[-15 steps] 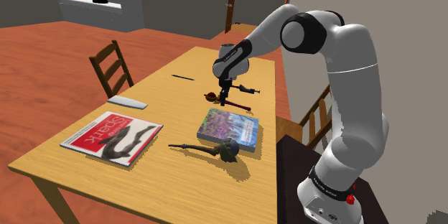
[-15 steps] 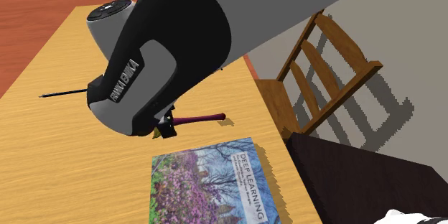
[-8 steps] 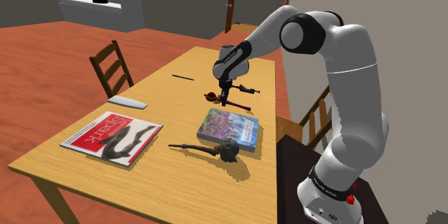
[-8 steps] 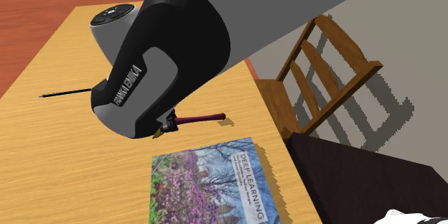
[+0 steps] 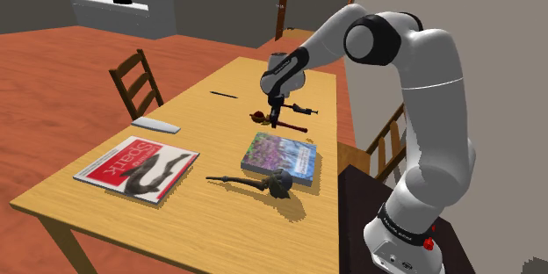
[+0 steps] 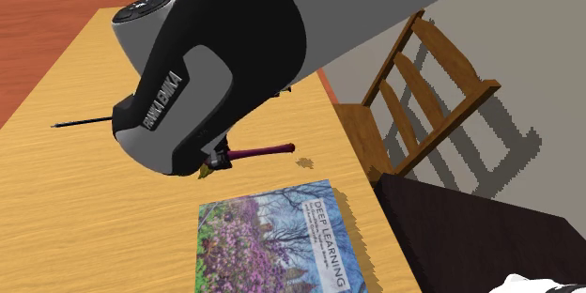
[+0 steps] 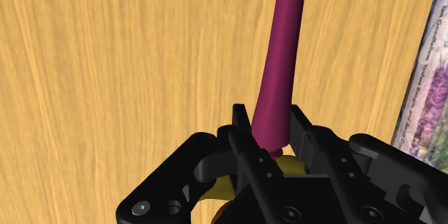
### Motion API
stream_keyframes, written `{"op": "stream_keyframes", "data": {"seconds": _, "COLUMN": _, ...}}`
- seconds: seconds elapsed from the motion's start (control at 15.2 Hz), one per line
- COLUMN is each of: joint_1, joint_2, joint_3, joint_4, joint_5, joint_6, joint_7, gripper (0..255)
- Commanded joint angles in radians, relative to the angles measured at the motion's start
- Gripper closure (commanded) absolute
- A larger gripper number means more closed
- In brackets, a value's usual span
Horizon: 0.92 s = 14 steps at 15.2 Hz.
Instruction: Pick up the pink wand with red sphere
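The wand (image 7: 283, 50) has a magenta shaft, and my gripper (image 7: 271, 135) is shut on it, one black finger on each side, with a yellow piece just behind the grip. In the shoulder view the gripper (image 5: 276, 118) points down over the far middle of the wooden table (image 5: 202, 114). The wand (image 5: 290, 126) lies level in it, its red sphere (image 5: 257, 117) towards the shoulder view's left. In the second exterior view the wand (image 6: 261, 151) sticks out from under the hand, and its tip casts a separate shadow on the tabletop.
A flower-covered book (image 5: 281, 156) lies just nearer than the wand. Nearer still are a dark wand-like object (image 5: 259, 182) and a red magazine (image 5: 136, 167). A black pen (image 5: 224, 95), a grey flat object (image 5: 155, 125) and a small dark object (image 5: 303, 108) also lie on the table. Chairs (image 5: 136, 79) (image 6: 423, 94) stand at both sides.
The fingers have shut on the wand's shaft. The hand has then risen a little, and the wand has come slightly off the tabletop with it.
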Motion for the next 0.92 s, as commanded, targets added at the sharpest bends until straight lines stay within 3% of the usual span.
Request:
{"op": "stream_keyframes", "data": {"seconds": 0.0, "joint_1": 0.003, "joint_2": -0.022, "joint_3": -0.002, "joint_4": -0.005, "joint_5": -0.003, "joint_6": -0.016, "joint_7": 0.002, "gripper": 255}}
{"op": "stream_keyframes", "data": {"seconds": 0.86, "joint_1": 0.012, "joint_2": -0.117, "joint_3": -0.013, "joint_4": 0.015, "joint_5": -0.019, "joint_6": -0.131, "joint_7": 0.005, "gripper": 255}}
